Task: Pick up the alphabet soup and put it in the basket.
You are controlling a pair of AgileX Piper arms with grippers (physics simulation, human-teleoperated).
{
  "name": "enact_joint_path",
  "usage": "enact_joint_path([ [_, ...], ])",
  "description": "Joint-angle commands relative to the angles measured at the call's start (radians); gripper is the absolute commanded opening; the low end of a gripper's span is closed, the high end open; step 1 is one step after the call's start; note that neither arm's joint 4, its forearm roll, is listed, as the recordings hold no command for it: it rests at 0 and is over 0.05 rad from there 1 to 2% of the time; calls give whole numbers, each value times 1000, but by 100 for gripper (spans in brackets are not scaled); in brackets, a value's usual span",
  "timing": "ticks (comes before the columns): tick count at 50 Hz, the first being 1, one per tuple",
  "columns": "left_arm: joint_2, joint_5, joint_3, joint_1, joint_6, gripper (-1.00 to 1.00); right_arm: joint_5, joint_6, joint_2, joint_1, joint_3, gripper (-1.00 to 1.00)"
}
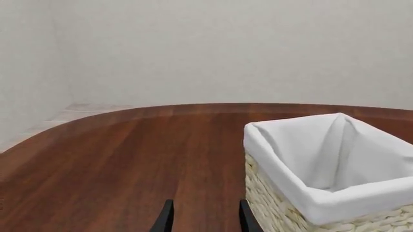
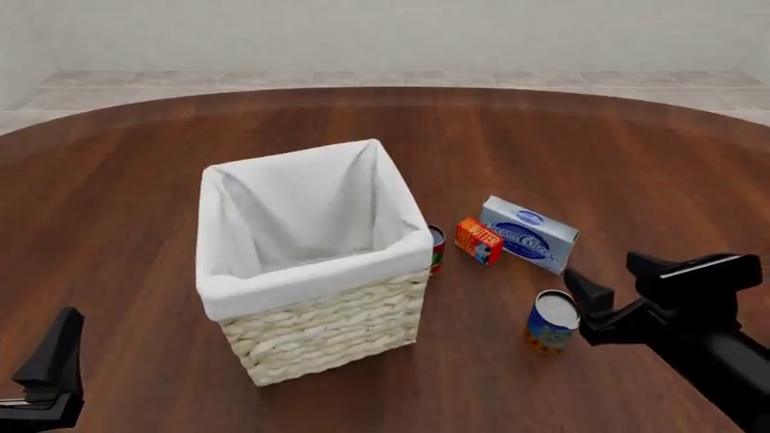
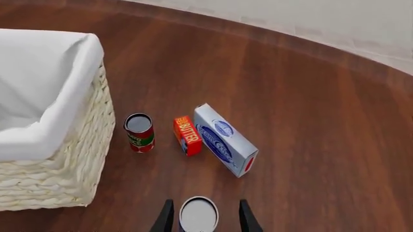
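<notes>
Front view showed the soup can [image 2: 553, 324] standing upright on the table [image 2: 626, 144], near and to the right of the basket [image 2: 316, 260], with the right gripper [image 2: 586, 306] just beside it on its right. From the right wrist camera the can's pale top [image 3: 198, 214] sat between the two spread fingers [image 3: 166, 218], and I could not tell whether they touched its sides; nothing was clamped yet. The can looked stiff and smooth, probably fairly light, so a grip across the middle of its round wall seemed best, since a label that slick could slip under a weak pinch. The left gripper [image 1: 205, 220] hung open over bare wood near the basket's left side, holding nothing. The basket's white lining [image 2: 301, 203] showed nothing inside it. Farther off stood a red-and-green can [image 3: 139, 132], a small orange box [image 3: 187, 135] and a blue-and-white box [image 3: 224, 139].
</notes>
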State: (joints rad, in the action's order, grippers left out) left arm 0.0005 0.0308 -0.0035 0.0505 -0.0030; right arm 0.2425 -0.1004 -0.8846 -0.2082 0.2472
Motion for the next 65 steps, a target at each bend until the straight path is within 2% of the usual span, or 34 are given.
enact_joint_path([
  [1, 0, 0, 0, 0, 1, 100, 14, -1, -17, 8, -13, 100],
  [7, 0, 1, 0, 1, 2, 100, 15, -2, -22, 8, -11, 100],
  [33, 0, 2, 0, 2, 4, 100, 193, 2, -211, 1, -40, 100],
  [65, 0, 1, 0, 2, 3, 100, 225, 31, -257, -11, -52, 100],
])
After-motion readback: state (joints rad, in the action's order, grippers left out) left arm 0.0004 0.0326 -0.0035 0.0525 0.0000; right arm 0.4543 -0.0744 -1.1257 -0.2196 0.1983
